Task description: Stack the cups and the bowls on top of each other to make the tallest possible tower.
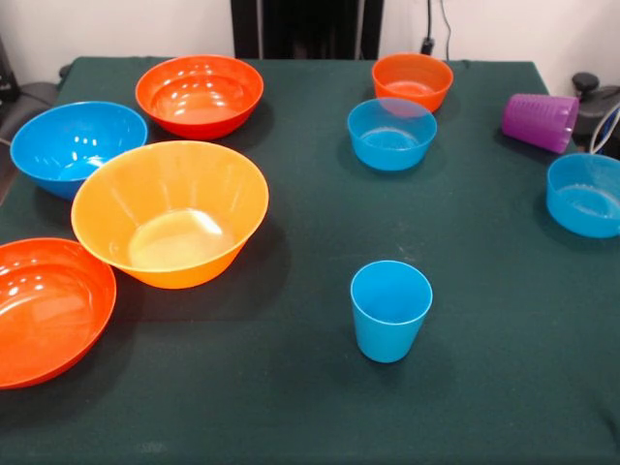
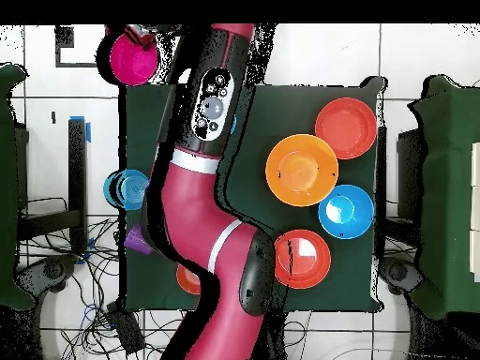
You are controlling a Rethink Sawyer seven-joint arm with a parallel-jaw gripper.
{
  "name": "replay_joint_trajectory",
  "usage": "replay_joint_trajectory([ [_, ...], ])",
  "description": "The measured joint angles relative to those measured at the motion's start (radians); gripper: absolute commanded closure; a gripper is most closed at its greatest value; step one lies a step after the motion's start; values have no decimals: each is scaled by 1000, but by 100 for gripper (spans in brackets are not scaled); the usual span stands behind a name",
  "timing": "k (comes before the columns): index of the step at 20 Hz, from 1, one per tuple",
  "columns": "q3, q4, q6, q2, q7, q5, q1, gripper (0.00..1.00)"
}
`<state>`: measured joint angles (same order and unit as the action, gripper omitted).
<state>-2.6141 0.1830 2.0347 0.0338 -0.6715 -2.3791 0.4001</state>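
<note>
Cups and bowls sit singly on the green desk (image 1: 310, 417), each on its own patch of cloth. Nearest to my front camera is the light blue cup (image 1: 390, 310), upright with its mouth up and well apart from everything else. At the near left edge a large red-orange bowl (image 1: 44, 310) runs partly out of the picture, and the large yellow-orange bowl (image 1: 170, 213) sits just beside it, a little farther back. I cannot tell whether their rims touch.

Behind that, the large blue bowl (image 1: 76, 145) sits close against the yellow-orange one on the left. At the right edge is a small blue bowl (image 1: 584, 194). Another small blue bowl (image 1: 391, 134) stands in the middle, with the small orange bowl (image 1: 413, 79) just beyond it (their rims overlap from this angle). The purple cup (image 1: 540, 122) lies on its side near the far right edge. A second large red-orange bowl (image 1: 199, 95) sits at the far left.

From overhead, the red and black arm (image 2: 202, 187) reaches across the desk, and the end effector (image 2: 139, 37) is over the corner, right at the magenta-pink bowl (image 2: 134, 58). That bowl is past the desk's corner. The end effector has hold of the bowl, though I cannot tell how far open it is.
</note>
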Motion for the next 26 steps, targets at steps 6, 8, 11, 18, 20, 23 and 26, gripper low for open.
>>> replay_joint_trajectory([
  [6,-8,0,-37,-9,23,-32,10,100],
  [8,-10,0,-44,-13,28,-39,11,100],
  [11,-16,0,-60,-26,48,-52,14,100],
  [18,-36,0,-113,-54,55,-55,16,100],
  [20,-43,0,-132,-66,55,-57,17,100],
  [23,-62,0,-159,-86,55,-61,17,100],
  [26,-72,0,-176,-97,55,-69,17,100],
])
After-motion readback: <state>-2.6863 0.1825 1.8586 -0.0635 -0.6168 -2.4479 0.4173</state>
